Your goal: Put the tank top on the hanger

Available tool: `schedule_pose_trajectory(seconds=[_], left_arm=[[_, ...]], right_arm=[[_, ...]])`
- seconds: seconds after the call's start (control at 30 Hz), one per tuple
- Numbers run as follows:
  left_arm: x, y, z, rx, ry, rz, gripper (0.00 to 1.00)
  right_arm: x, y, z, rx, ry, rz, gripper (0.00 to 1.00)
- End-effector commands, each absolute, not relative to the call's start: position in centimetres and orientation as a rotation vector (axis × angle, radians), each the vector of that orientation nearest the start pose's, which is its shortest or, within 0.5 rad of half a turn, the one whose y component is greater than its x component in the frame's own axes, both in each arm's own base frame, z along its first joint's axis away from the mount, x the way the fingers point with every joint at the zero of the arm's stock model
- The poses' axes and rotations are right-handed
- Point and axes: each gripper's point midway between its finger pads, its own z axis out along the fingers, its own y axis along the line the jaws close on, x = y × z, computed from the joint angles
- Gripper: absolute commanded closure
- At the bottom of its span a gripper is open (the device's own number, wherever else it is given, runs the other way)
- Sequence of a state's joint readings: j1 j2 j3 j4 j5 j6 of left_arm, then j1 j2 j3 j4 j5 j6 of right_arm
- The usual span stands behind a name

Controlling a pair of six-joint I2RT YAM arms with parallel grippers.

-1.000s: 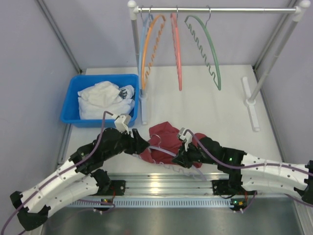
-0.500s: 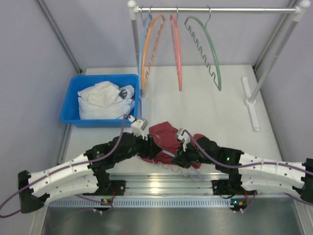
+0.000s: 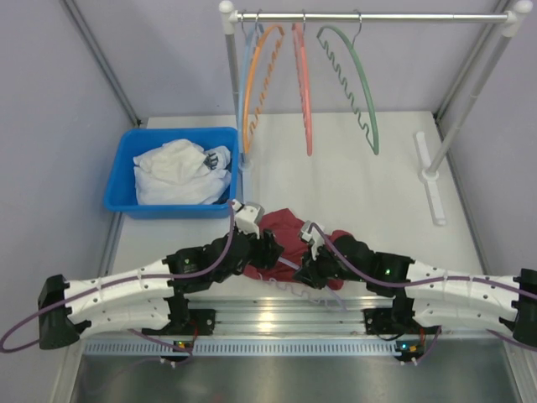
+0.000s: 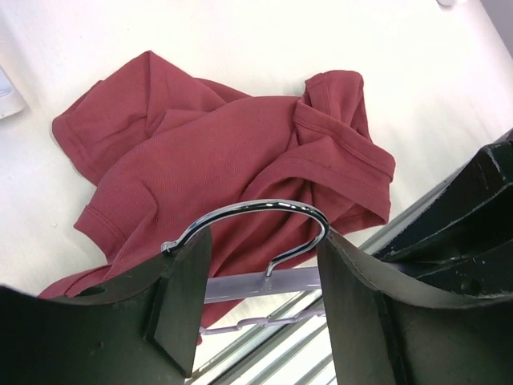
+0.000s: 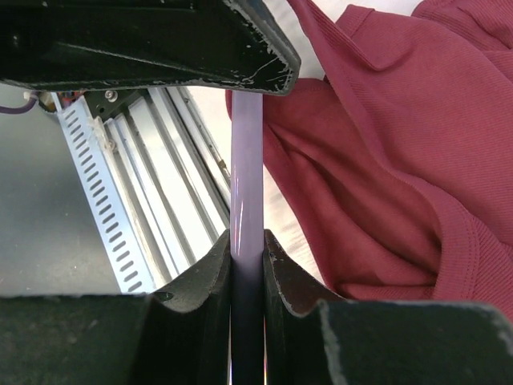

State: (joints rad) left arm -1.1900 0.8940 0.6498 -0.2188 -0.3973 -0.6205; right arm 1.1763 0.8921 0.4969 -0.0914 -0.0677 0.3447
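Note:
The maroon tank top point(image 3: 285, 227) lies crumpled on the table near its front edge; it also shows in the left wrist view point(image 4: 216, 136) and the right wrist view point(image 5: 377, 160). The lavender hanger point(image 3: 284, 264) is held up over it at the front. My right gripper point(image 3: 304, 270) is shut on the hanger's lavender bar point(image 5: 245, 176), pinched between both fingers point(image 5: 247, 241). My left gripper point(image 3: 265, 248) is open point(image 4: 260, 245), its jaws standing on either side of the hanger's metal hook point(image 4: 256, 208), which spans the gap just above the tank top.
A blue bin point(image 3: 126, 159) with a white cloth point(image 3: 176, 172) stands at the back left. A rack point(image 3: 369, 16) holds orange point(image 3: 256, 75), salmon point(image 3: 304, 84) and green point(image 3: 357, 84) hangers. Its foot point(image 3: 432, 176) lies at the right. An aluminium rail point(image 3: 277, 315) runs along the near edge.
My left arm has swung right from the bin side to the tank top and brought its open jaws around the hanger's hook. The right gripper has held the hanger almost still.

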Motion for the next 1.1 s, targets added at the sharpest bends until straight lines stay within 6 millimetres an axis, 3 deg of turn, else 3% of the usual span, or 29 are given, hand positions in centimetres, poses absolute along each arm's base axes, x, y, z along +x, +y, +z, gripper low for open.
schedule_pose_trajectory(seconds=[0.0,0.07,0.13,0.33,0.53,0.6,0.87,1.07], left_arm=[[16.7,-28.0,19.3,0.296,1.969,-0.764,0.40],[16.7,-28.0,19.0,0.292,1.969,-0.752,0.43],[16.8,-28.0,18.7,0.287,1.966,-0.750,0.56],[16.5,-28.3,18.5,0.295,1.959,-0.758,0.73],[16.5,-28.1,18.5,0.302,1.954,-0.737,1.00],[16.5,-27.9,18.3,0.309,1.954,-0.729,1.00],[16.6,-27.3,18.4,0.311,1.945,-0.716,1.00],[16.6,-27.0,18.2,0.312,1.947,-0.701,1.00]], right_arm=[[9.5,30.8,15.6,-0.908,1.911,1.042,1.00],[9.4,30.9,15.7,-0.913,1.910,1.046,1.00],[9.4,31.0,15.6,-0.917,1.915,1.045,1.00],[9.4,31.0,15.4,-0.914,1.922,1.041,1.00],[10.0,30.6,15.5,-0.871,1.954,1.006,1.00],[10.1,30.3,15.3,-0.851,1.981,0.986,1.00],[11.5,28.4,15.8,-0.706,2.062,0.871,0.57],[12.8,24.7,17.1,-0.524,2.098,0.745,0.47]])
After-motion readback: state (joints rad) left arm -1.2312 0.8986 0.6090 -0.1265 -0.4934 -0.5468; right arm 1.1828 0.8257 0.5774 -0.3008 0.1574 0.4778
